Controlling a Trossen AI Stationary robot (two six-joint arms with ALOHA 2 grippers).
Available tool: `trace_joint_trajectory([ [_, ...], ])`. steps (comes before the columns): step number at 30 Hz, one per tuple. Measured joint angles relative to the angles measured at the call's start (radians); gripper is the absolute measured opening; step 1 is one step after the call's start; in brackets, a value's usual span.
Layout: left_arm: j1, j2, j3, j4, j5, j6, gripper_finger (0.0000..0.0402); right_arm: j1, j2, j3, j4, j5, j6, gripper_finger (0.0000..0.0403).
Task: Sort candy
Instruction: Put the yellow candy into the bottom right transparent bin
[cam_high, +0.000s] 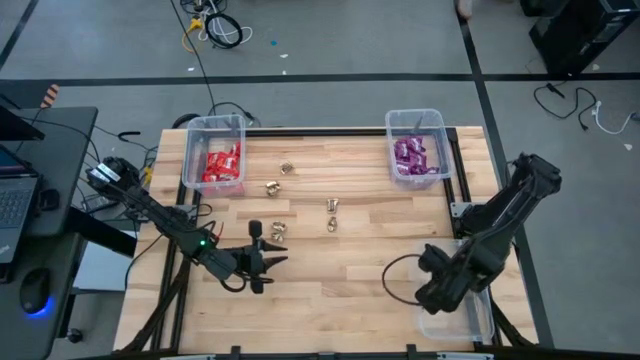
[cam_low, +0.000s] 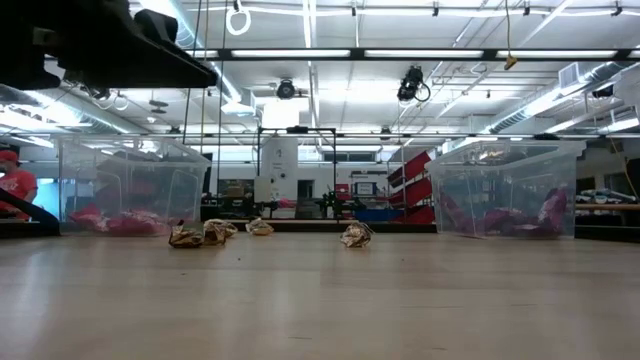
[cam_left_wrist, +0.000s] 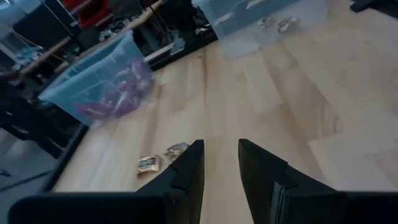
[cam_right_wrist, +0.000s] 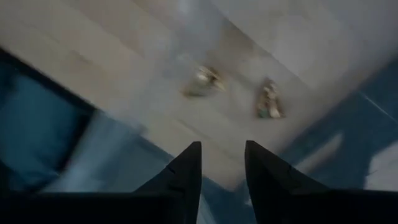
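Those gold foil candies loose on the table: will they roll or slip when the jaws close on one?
The gold foil candies look crumpled and irregular in the low view, so they probably won't roll. They seem small and light, so a nudge would likely skid them across the smooth wooden table. The foil wrap probably dents easily.

Bright, even light from ceiling tube lamps (cam_low: 300, 52) falls on my worktop (cam_high: 330, 290), so the shadows under my arms are faint and soft. In the low view the lamps glare white and the near worktop edge is out of focus. My right wrist view is smeared with blur, my left wrist view soft towards its edges.
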Motion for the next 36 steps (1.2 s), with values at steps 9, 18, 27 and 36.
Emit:
trace_joint_trajectory([
  [9,0.09,0.0,0.0,0.021,-0.002,0.132,0.0102,-0.06,-0.049,0.122,-0.004,0.488,-0.244,0.0102],
  [18,0.279,-0.001,0.001,-0.033,0.01,0.292,0.0101,-0.353,0.003,0.126,0.221,0.598,-0.826,0.0101],
  [27,0.424,-0.001,0.001,-0.372,0.297,0.149,0.0101,-0.598,0.142,0.126,0.431,0.524,-1.094,0.0101],
  [36,0.481,-0.001,0.001,-0.408,0.419,0.132,0.0101,-0.719,0.275,0.126,0.546,0.4,-1.088,0.0102],
])
